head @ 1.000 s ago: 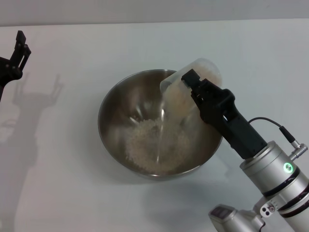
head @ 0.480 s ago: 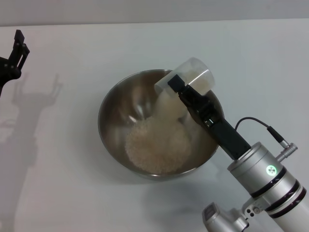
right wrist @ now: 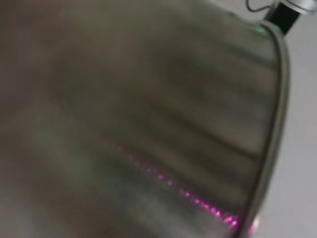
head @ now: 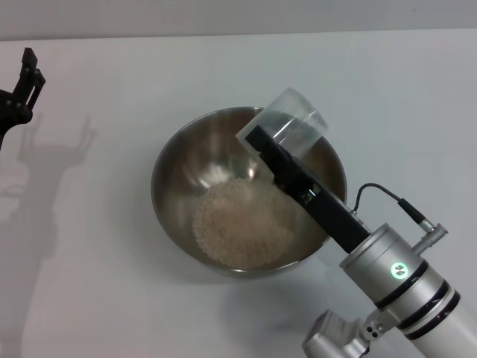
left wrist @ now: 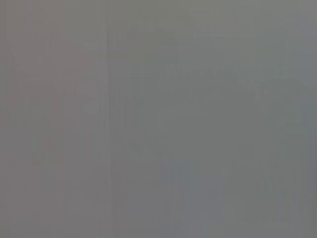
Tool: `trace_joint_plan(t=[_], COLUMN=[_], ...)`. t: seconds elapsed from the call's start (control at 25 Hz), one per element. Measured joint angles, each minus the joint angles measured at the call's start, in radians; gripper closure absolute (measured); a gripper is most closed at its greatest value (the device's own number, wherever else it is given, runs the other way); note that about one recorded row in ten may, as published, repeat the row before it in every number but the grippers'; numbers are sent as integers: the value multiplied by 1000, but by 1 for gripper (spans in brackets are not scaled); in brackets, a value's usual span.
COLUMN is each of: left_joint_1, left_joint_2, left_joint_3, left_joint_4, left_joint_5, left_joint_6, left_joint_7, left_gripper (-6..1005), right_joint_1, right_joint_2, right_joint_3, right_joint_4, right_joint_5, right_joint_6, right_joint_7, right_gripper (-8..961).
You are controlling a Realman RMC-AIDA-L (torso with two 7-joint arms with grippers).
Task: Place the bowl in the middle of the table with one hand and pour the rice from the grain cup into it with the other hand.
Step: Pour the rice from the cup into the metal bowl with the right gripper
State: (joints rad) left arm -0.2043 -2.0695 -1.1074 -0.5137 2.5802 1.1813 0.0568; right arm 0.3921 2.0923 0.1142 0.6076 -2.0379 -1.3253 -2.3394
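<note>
Steel bowl holds your rice; right gripper jaws clamp the tipped grain cup above it; left gripper jaws unclear.

Steel bowl mid-table, pale rice heaped inside; clear grain cup tipped above its far rim.

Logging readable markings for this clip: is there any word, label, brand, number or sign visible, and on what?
None can be read. The grain cup, bowl, table, left gripper and right gripper show no text. The right arm's green light holds a mark too small to read.
</note>
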Motion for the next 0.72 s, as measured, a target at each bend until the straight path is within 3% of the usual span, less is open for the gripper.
trace_joint_plan(t=[0.72], left_joint_1=[2], left_joint_2=[-1], left_joint_3=[0], left_joint_4=[-2], left_joint_5=[1], left_joint_6=[0], left_joint_7=[0], left_gripper=[153], right_joint_1=[-2], right_joint_2=[0], right_joint_3=[-4], right_joint_4=[29], right_joint_5=[0], right_joint_6=[55], right_joint_7=[-210], right_gripper=[936])
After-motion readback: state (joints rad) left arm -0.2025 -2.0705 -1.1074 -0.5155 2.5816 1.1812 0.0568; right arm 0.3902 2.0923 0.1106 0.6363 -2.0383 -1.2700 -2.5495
